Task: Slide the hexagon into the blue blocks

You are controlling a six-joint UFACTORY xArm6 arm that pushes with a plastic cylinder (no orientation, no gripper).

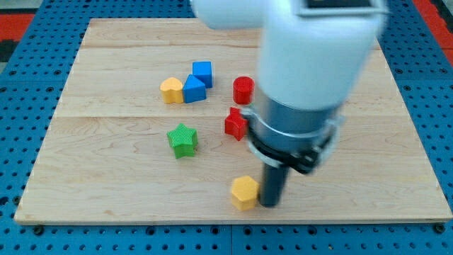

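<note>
Yellow hexagon (244, 192) touching my tip (269, 205) on its left, blue blocks (198, 81) well above

Your yellow hexagon (244, 192) is sitting flat near the view's bottom edge of the desk (106, 177). The two blue blocks, a blue cube (202, 73) and a blue pentagon-ish block (194, 90), are touching each other way up toward the view's top left, well apart from it.
</note>
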